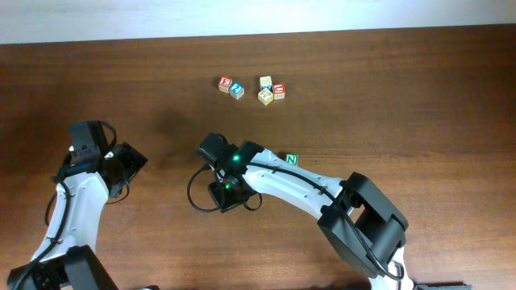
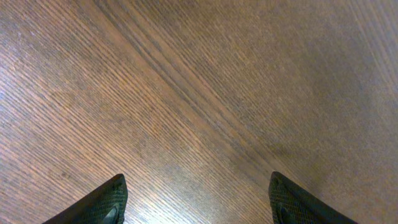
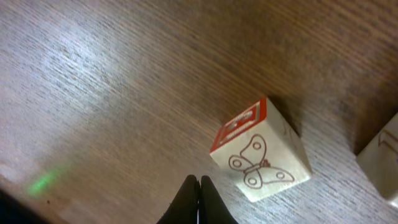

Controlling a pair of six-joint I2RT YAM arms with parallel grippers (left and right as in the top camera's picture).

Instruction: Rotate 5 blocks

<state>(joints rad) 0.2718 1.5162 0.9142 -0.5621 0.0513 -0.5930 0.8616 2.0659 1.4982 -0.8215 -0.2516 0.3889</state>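
- the blocks (image 1: 266, 82) sit bunched in the upper middle of the overhead view, and a butterfly block (image 3: 261, 152) lies lower right in the right wrist view
- right claw (image 3: 199, 198) is pinched closed and empty, just left of it
- left claw (image 2: 196, 180) gapes open over the desk (image 2: 186, 93), holding nothing
- honestly can't tell how many are rotated yet

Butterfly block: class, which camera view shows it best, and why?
Right wrist view: the butterfly block sits close up, its drawing and red-framed face clear. Overhead, I cannot pick it out; the right arm may hide it. Left wrist view shows only bare table.
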